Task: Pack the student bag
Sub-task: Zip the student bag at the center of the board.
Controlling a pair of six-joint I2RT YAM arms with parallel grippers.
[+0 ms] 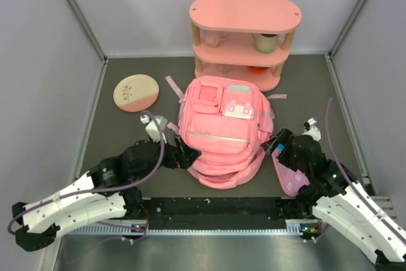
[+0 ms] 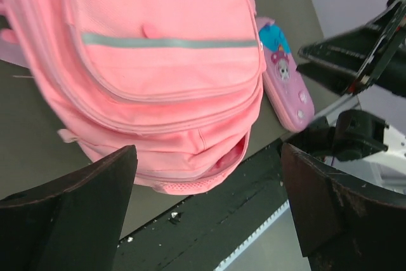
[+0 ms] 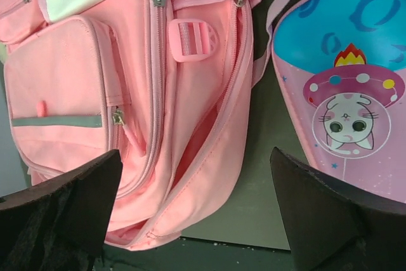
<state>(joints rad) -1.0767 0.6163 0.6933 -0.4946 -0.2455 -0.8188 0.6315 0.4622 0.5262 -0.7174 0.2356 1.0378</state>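
Overhead: backpack (image 1: 219,134) lies flat mid-table, before the shelf (image 1: 244,36). My left gripper (image 1: 184,155) and right gripper (image 1: 279,141) flank it, fingers spread, empty. Wrist cameras alone show the cartoon face on the pencil case (image 3: 342,93).

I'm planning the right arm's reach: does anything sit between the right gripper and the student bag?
Nothing visible does. The right gripper, open, faces the right side of the student bag; the pencil case lies off to one side, apart from the bag, with a strip of bare table between them.

1 student bag (image 1: 219,132), 1 pencil case (image 1: 290,177), 1 three-tier shelf (image 1: 244,14), 1 round disc (image 1: 136,92)
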